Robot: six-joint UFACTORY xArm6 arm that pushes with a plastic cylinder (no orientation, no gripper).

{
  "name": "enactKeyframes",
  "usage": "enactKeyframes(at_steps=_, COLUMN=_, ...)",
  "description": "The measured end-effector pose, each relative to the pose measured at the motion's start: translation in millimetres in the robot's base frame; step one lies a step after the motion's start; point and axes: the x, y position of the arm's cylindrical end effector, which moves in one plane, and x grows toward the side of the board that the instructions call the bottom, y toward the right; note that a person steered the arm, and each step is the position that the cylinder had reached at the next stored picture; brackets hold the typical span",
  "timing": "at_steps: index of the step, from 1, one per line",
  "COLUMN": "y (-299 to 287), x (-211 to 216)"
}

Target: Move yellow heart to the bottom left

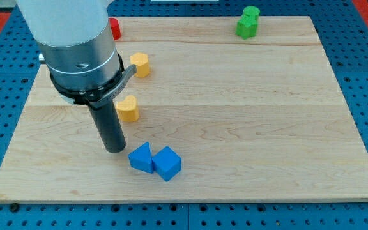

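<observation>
My tip (pixel 114 149) rests on the wooden board (pixel 248 128) toward the view's lower left; it is a bare rod with no jaws, so it neither opens nor closes and holds nothing. The yellow heart (pixel 128 109), the piece to be sent to the bottom-left corner, sits just up and slightly to the view's right of my tip, close to the rod but seemingly not touching it. To push it well, the tip likely needs to swing around to the heart's upper-right side and press squarely through its middle, down and toward the view's left, so it does not spin off the rod. Just to the right of my tip and slightly below lie a blue triangular block (pixel 141 158) and a blue cube (pixel 167 163), touching each other; they sit beside the likely path rather than across it, though a wide swing could clip them. Farther up, a second yellow block (pixel 140 64) could be mistaken for the target. A red block (pixel 115 29) peeks from behind the arm at the top edge, and a green block (pixel 248 22) stands well apart at the top right.
</observation>
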Motion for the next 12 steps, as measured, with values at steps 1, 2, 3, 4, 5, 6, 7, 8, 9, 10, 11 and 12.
enactKeyframes(at_steps=1, y=0, x=0)
enactKeyframes(at_steps=2, y=0, x=0)
enactKeyframes(at_steps=3, y=0, x=0)
enactKeyframes(at_steps=4, y=16, x=2)
enactKeyframes(at_steps=5, y=46, x=-30)
enactKeyframes(at_steps=6, y=42, x=-70)
enactKeyframes(at_steps=7, y=-7, x=-77)
enactKeyframes(at_steps=8, y=-44, x=-53)
enactKeyframes(at_steps=9, y=-32, x=-56)
enactKeyframes(at_steps=10, y=-19, x=-98)
enactKeyframes(at_steps=11, y=-47, x=-107)
enactKeyframes(at_steps=12, y=-63, x=-78)
